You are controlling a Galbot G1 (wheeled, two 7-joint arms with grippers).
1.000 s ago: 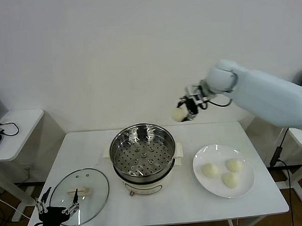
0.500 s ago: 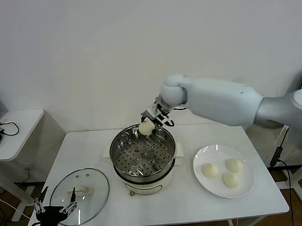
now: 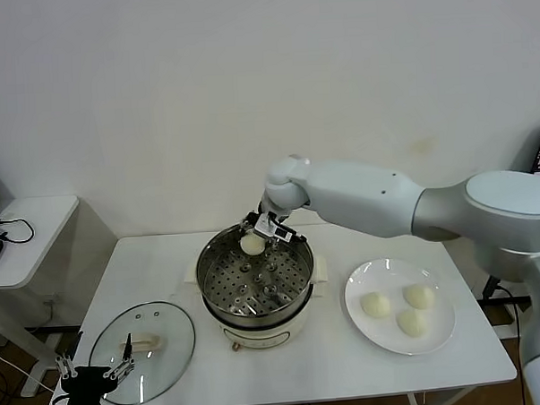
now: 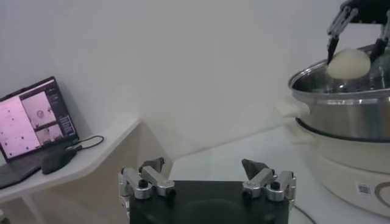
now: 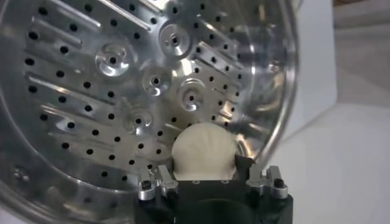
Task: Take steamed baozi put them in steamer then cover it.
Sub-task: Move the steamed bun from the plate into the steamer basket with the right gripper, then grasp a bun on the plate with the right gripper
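— So, where is the bun right now?

— The right gripper (image 3: pixel 256 239) is clenched on one steamed baozi (image 3: pixel 252 244), holding it over the far side of the steamer (image 3: pixel 220 249), just inside the rim of the perforated steel basket. In the right wrist view the bun (image 5: pixel 203 152) sits between the two fingers with the holed basket floor (image 5: pixel 122 79) below it; whether it touches the metal I can't tell.

— And the rest of the buns?

— Three more baozi (image 3: pixel 376 305) lie on the white plate (image 3: pixel 363 279) on the right side of the white table (image 3: pixel 349 369), just beside the steamer's cream pot base.

— The cover?

— The glass lid (image 3: pixel 142 352) lies flat near the table's front left corner, its cream handle up, apart from the pot.

— What's the other arm doing?

— The left gripper (image 3: pixel 91 376) hangs at the front left edge, next to the lid, fingers spread and holding nothing. Its wrist view shows those open fingers (image 4: pixel 152 179), plus the steamer wall (image 4: pixel 341 103) farther off, and a laptop (image 4: pixel 33 119) and a mouse (image 4: pixel 58 159) on a side table (image 4: pixel 103 149).
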